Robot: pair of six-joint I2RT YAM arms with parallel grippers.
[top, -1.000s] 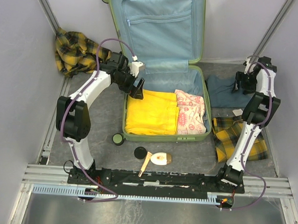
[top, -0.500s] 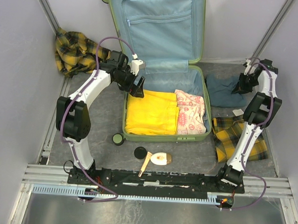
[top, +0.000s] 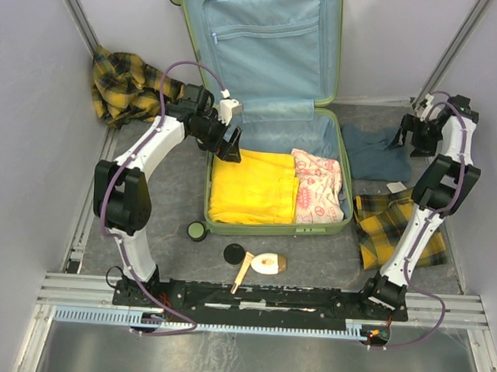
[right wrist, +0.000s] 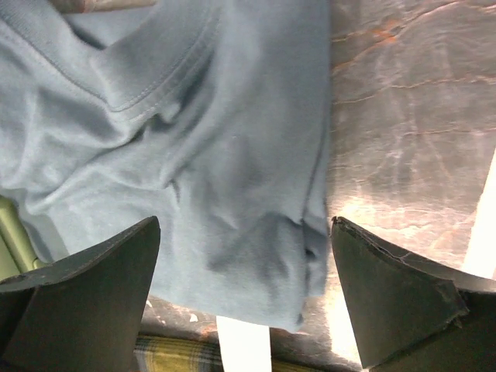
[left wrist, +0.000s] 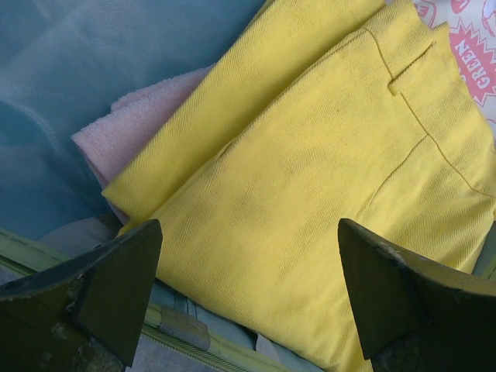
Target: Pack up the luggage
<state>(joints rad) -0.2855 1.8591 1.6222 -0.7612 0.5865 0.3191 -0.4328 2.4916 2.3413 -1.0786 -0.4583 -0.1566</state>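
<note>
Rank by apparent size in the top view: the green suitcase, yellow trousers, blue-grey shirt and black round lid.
1. Lime-green hard-shell suitcase, by far the largest.
2. Folded yellow trousers inside it.
3. Crumpled blue-grey shirt. Its right edge is hidden, so this place is less sure.
4. Small black round lid.
</note>
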